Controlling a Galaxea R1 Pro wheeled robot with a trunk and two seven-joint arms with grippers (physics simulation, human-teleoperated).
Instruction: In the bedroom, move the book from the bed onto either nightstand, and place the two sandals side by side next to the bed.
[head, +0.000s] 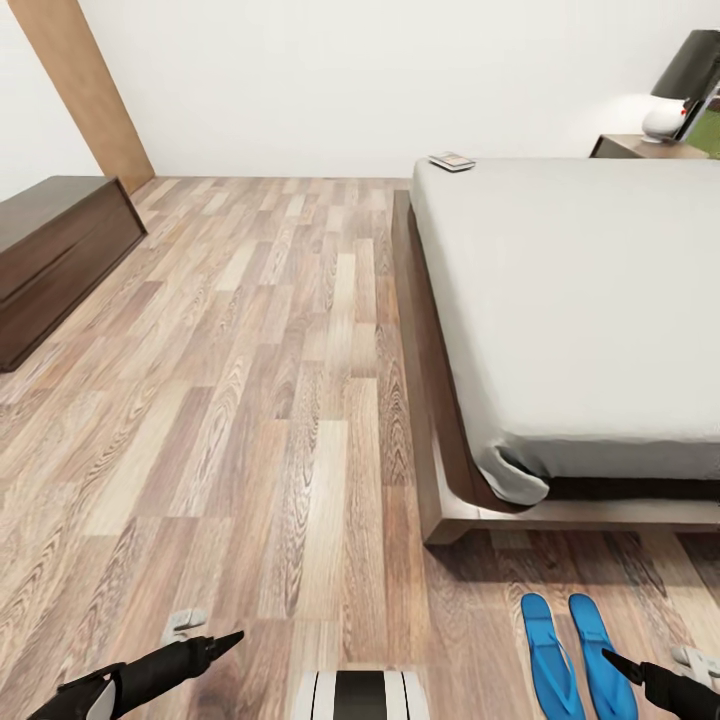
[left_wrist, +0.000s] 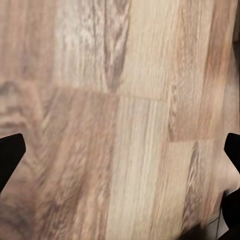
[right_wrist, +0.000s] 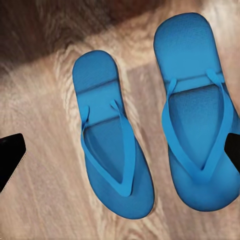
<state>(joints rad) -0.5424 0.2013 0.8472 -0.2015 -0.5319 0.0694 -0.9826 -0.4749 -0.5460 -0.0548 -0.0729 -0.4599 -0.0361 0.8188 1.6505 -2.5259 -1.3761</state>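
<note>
Both sandals (head: 578, 655) lie paired on floor by bed (head: 560, 300) foot, book (head: 451, 161) at bed's far corner, right end effector (head: 625, 665) and left end effector (head: 225, 642) spread empty; driving off risks scattering sandals.

Black tapered arms (head: 160, 668), white-and-black striped base (head: 362, 695)

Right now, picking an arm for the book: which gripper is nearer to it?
Right, slightly. The book lies on the bed's far corner; the right gripper hovers by the sandals, the left gripper over bare floor.
</note>
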